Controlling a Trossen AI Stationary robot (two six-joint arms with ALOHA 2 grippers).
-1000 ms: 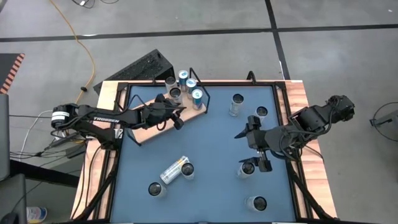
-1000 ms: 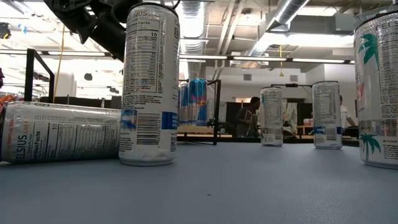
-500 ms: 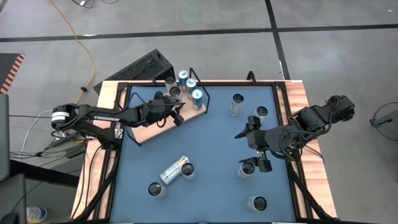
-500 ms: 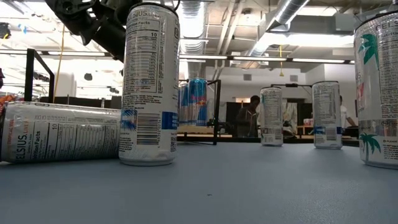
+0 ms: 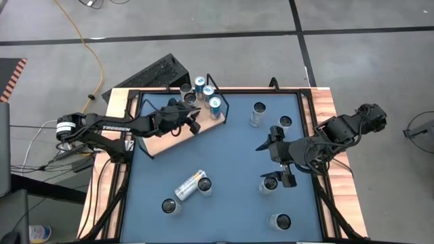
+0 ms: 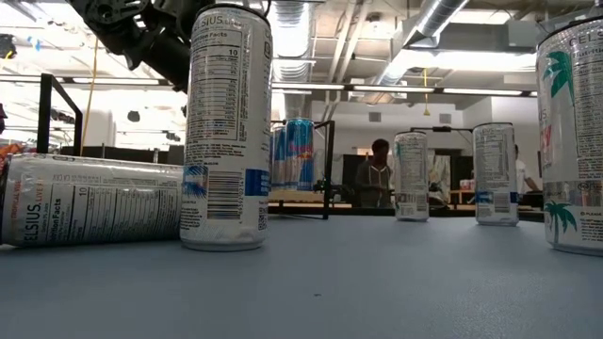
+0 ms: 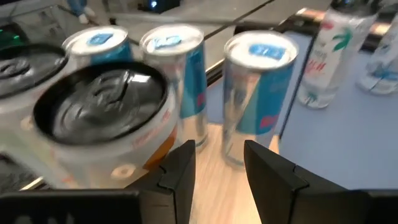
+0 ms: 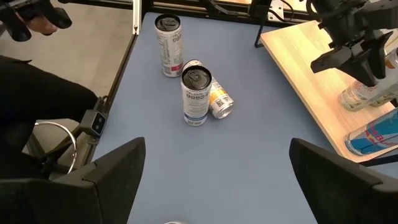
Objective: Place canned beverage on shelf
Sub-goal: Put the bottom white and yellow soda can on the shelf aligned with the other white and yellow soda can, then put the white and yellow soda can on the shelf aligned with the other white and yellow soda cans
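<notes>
A blue rectangular tabletop (image 5: 230, 156) framed in wood is seen, and at its far left corner lies the shelf (image 5: 166, 139), a flat pale-wood board with a thin black wire frame. Over the board's bare part the left gripper (image 7: 217, 177) is held, its dark fingers (image 7: 180, 174) narrowly parted with nothing between them; only wood is seen in the gap. The right gripper (image 8: 217, 149) is held above the table's right half, spread wide and empty. The canned beverage nearest the work, a white cylindrical can with a dark lid (image 7: 99, 118), is stood on the shelf just beside the left fingers, among three blue-and-silver cans (image 7: 258, 87). It is upright: the long axis is vertical and the pull-tab end faces up. Such a can is judged light, smooth, slippery and easily dented, so it is best taken across mid-body. A white-and-orange can (image 5: 190, 184) is left lying flat on the table.
</notes>
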